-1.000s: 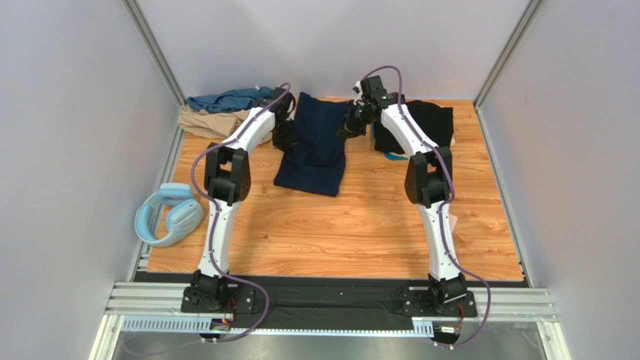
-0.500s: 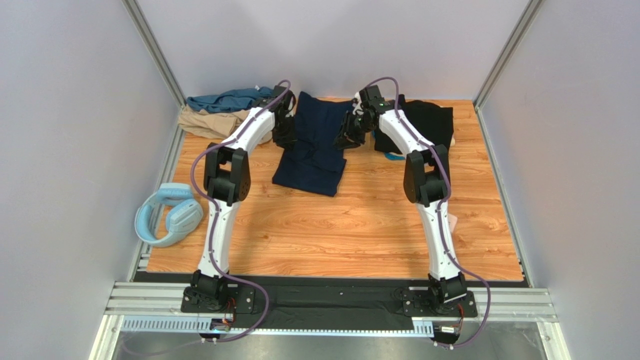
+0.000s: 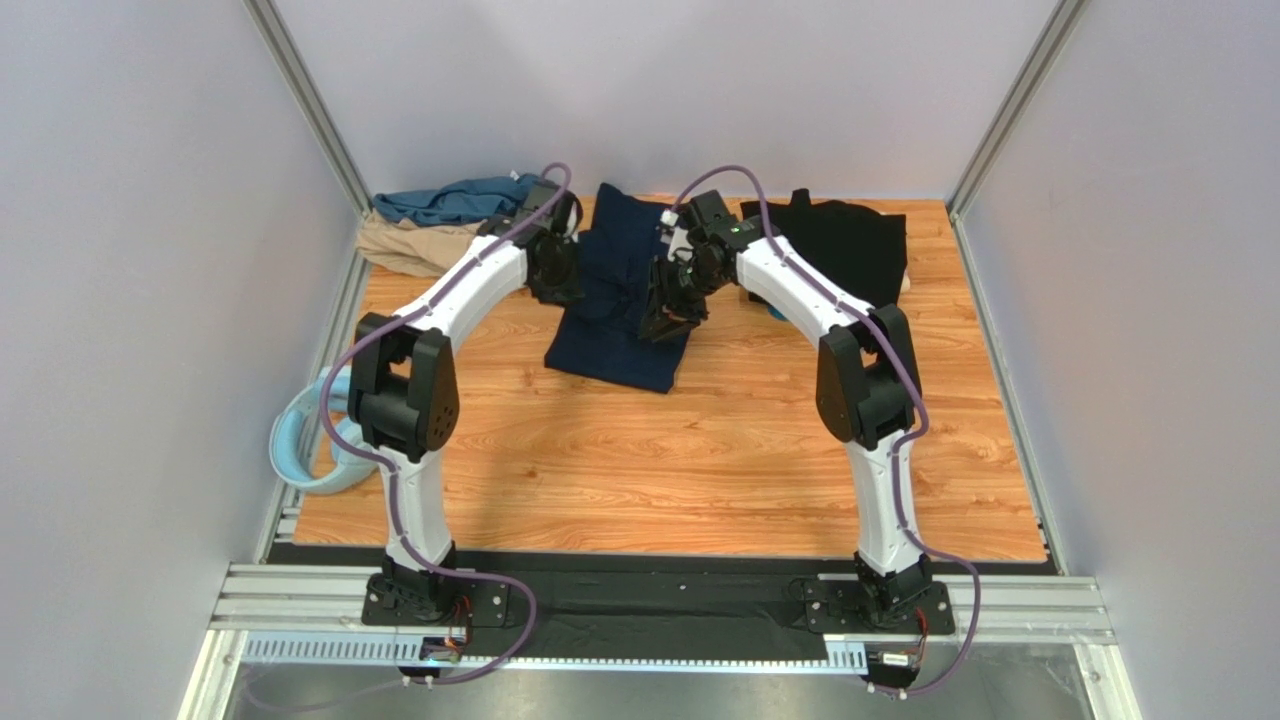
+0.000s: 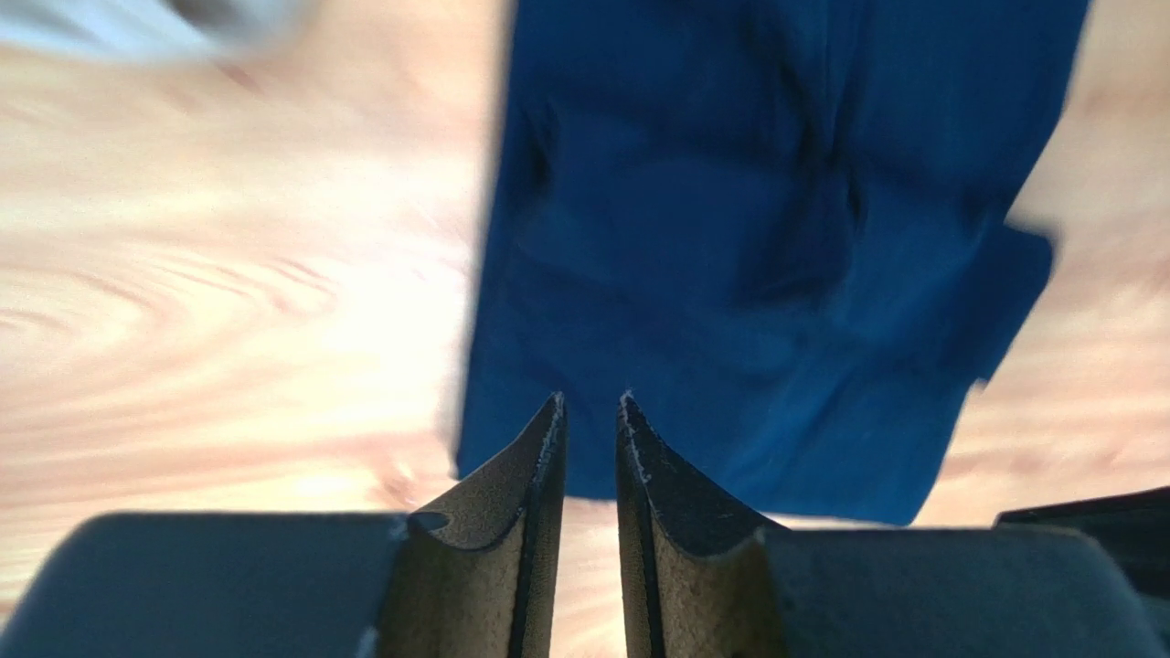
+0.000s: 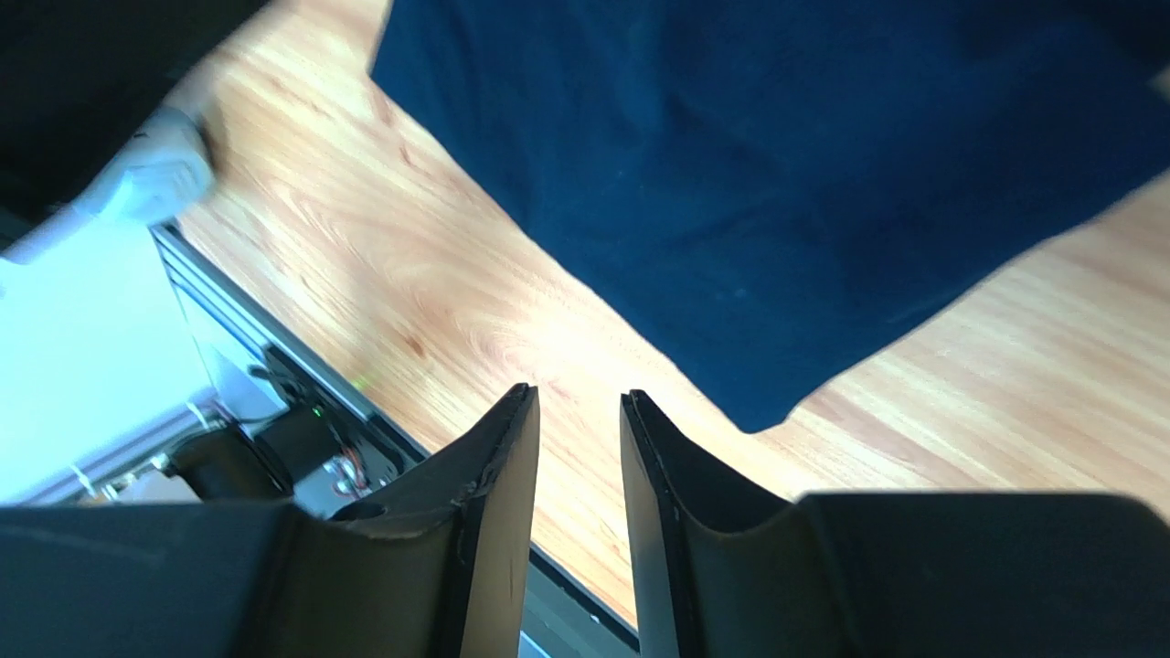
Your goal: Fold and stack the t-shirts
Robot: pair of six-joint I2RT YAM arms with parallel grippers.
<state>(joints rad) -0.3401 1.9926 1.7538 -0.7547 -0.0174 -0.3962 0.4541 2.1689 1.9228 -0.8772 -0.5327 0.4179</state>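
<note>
A dark navy t-shirt [image 3: 619, 300] lies folded into a long strip at the back middle of the table. Beside its left edge, my left gripper [image 3: 562, 279] is open and holds nothing. In the left wrist view the left gripper [image 4: 591, 400] hovers above the near hem of the navy t-shirt [image 4: 769, 247]. My right gripper [image 3: 667, 306] stands open over the shirt's right side. In its own view the right gripper [image 5: 577, 395] is above bare wood beside a corner of the navy t-shirt [image 5: 797, 165]. A black t-shirt [image 3: 845, 240] lies at the back right. Teal [image 3: 451, 198] and tan [image 3: 403, 243] t-shirts are bunched at the back left.
A pale blue pair of headphones rests at the table's left edge, partly behind the left arm. Grey walls close in the back and both sides. A metal rail [image 3: 661, 600] with the arm bases runs along the near edge.
Both grippers went from shut to open and let go of the navy t-shirt's far part. The left one rose, and the right one drew back toward me over the shirt.
</note>
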